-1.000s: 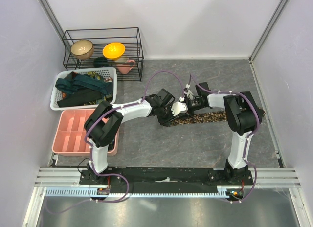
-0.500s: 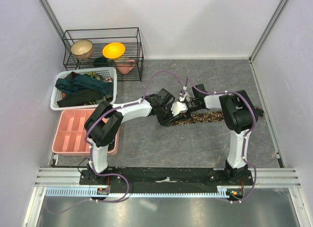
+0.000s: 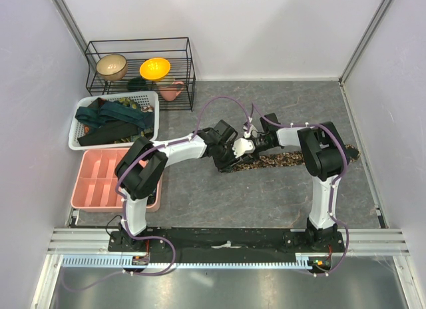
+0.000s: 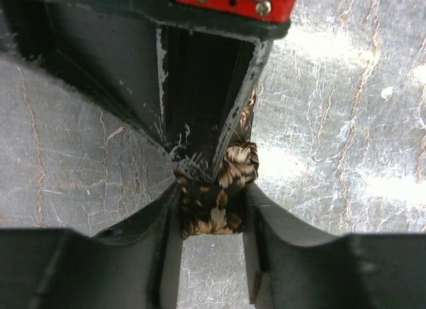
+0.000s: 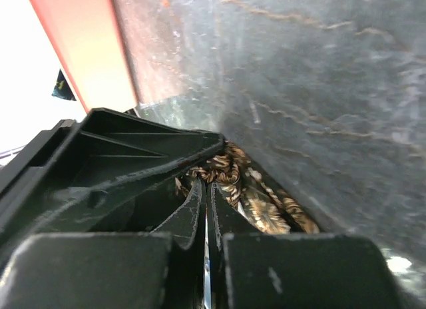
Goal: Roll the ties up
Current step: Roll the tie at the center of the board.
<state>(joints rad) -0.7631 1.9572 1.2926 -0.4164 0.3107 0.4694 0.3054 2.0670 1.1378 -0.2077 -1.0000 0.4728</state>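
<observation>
A brown-and-tan speckled tie (image 3: 299,157) lies flat across the table's middle, with its left end rolled up. My left gripper (image 3: 230,160) is partly open around that rolled end (image 4: 214,212), one finger on each side. My right gripper (image 3: 249,146) is shut, and its closed fingertips (image 4: 200,122) point into the roll from the far side. In the right wrist view the gripper (image 5: 205,189) has its fingers pressed together against the tie's folds (image 5: 266,212). Dark teal and black ties (image 3: 110,119) lie piled in the white basket.
The white mesh basket (image 3: 74,132) stands at the left, with a pink compartment tray (image 3: 100,179) in front of it. A black wire rack (image 3: 140,69) with a tan bowl, an orange bowl and a pink cup stands at the back left. Walls close both sides.
My right gripper has barely moved, close against the left gripper at the rolled end. The left gripper has stayed in place.
</observation>
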